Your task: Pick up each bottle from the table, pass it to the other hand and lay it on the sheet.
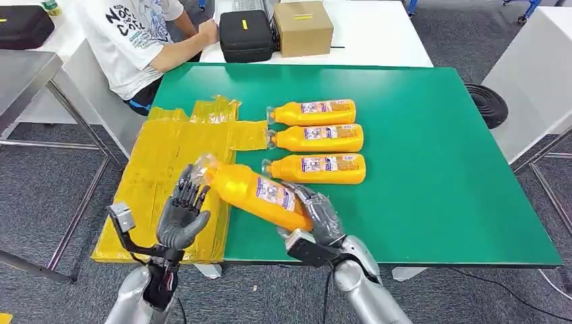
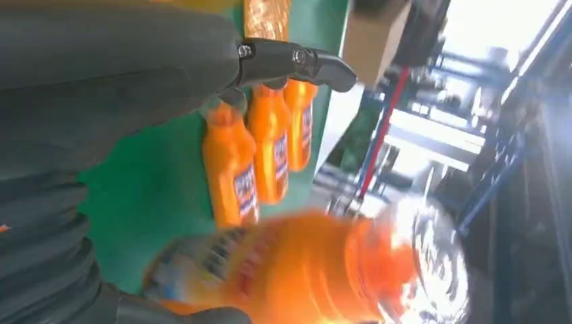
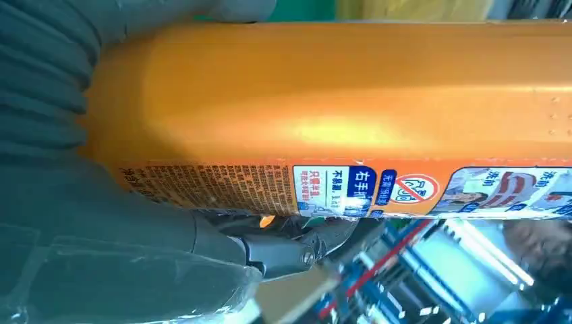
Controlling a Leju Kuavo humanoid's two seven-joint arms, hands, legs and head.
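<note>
Currently my right hand point(image 1: 322, 217) has its fingers wrapped round the base end of one orange bottle point(image 1: 256, 192), held above the near edge of the green worktop point(image 1: 438, 169); its long axis runs diagonally, cap toward my left hand point(image 1: 182, 214), whose fingers are spread beside the neck, holding nothing. Handover not complete. Nothing lies on the yellow sheet point(image 1: 162, 162); three bottles point(image 1: 317, 138) remain, lying caps toward it.

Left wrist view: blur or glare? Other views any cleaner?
Left wrist view: the held bottle is smeared with blur and glare whites out its clear cap end; the three bottles on the table are sharper. Right wrist view: label text readable, a soft highlight along the bottle body. Head view: evenly lit, sharp.
</note>
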